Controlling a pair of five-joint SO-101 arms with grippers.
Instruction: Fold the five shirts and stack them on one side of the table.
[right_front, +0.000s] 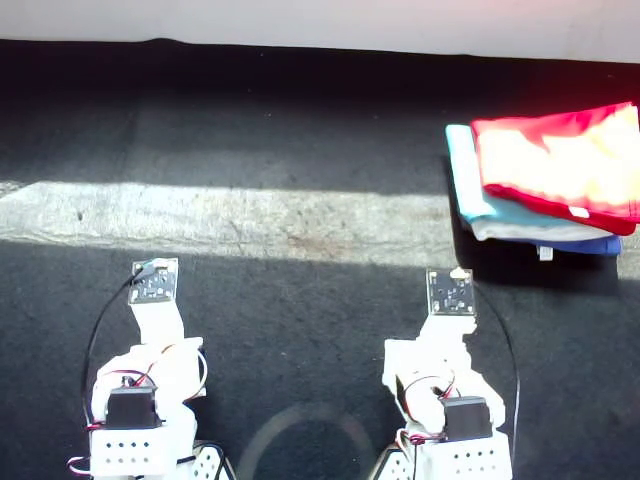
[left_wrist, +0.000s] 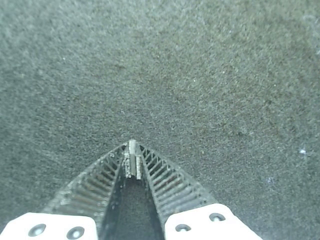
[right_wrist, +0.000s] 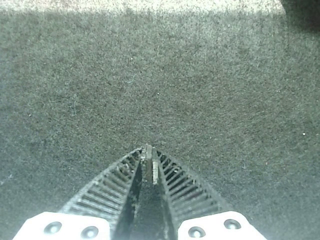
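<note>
A stack of folded shirts (right_front: 545, 180) lies at the table's far right, a red one (right_front: 560, 160) on top, a light blue one (right_front: 470, 185) under it, and white and dark blue edges below. Both arms are drawn back at the near edge, well away from the stack. My left gripper (left_wrist: 132, 159) is shut with nothing in it, hanging over bare dark felt. My right gripper (right_wrist: 149, 162) is shut and empty too, over the same felt. From above, the left arm (right_front: 153, 283) sits at the near left and the right arm (right_front: 451, 292) at the near right.
The table is covered in dark felt (right_front: 300, 330). A bright strip of sunlight (right_front: 230, 220) crosses it from left to right. A pale wall edge (right_front: 320, 20) runs along the far side.
</note>
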